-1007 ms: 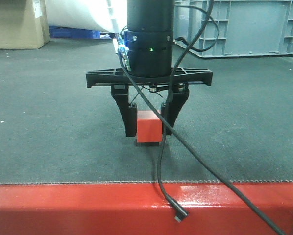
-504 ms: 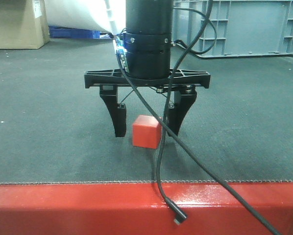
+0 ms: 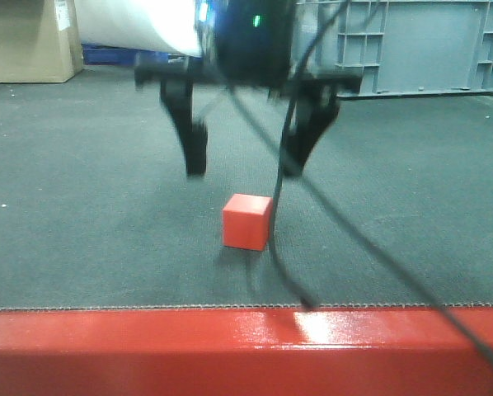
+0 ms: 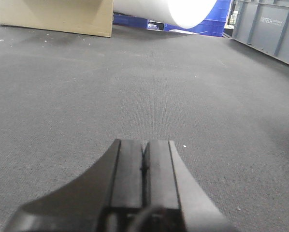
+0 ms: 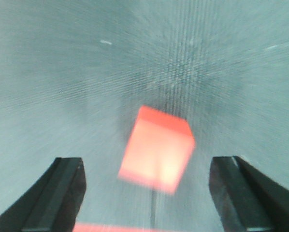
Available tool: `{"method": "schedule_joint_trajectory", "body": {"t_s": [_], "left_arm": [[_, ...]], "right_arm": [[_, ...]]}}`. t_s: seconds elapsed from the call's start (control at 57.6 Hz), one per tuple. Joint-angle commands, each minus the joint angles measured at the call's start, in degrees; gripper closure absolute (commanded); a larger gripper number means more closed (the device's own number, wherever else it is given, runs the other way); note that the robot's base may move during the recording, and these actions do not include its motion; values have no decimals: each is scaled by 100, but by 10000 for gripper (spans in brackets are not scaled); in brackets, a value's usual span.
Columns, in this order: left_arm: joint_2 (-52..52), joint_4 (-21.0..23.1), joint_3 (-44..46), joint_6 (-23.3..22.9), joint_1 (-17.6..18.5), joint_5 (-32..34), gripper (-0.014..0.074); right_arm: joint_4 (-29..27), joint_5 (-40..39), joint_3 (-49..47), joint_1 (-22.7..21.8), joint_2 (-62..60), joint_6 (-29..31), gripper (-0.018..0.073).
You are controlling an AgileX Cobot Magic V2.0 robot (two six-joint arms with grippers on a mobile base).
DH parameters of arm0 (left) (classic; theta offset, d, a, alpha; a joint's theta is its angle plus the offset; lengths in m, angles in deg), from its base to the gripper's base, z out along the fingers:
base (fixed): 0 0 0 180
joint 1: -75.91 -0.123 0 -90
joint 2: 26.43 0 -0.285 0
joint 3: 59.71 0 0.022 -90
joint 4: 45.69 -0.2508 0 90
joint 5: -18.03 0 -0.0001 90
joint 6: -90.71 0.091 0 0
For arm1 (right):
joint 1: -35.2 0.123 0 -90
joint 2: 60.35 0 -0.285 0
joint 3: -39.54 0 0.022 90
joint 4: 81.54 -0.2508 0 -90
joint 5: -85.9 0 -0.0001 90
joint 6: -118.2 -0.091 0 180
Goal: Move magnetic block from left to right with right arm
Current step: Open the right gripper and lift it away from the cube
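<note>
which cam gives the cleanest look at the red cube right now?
Exterior front-facing: the red cube sits sharp and whole on the mat, below the open right claw. Right wrist shows it but motion-blurred. Left wrist doesn't show it.

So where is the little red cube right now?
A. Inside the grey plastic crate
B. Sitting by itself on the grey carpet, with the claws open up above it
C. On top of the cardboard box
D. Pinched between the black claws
B. The small red cube rests alone on the grey carpet, while the right gripper hangs above it with its jaws spread wide, touching nothing.
</note>
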Motion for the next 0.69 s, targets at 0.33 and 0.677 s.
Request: {"method": "schedule_joint_trajectory", "body": {"t_s": [0.33, 0.677], "left_arm": [[47, 16, -48, -10, 10, 482, 713], [47, 16, -48, -10, 10, 482, 713]], "right_arm": [[231, -773, 1406, -590, -1934, 1104, 153], [210, -2292, 3722, -1894, -3903, 1688, 504]]}}
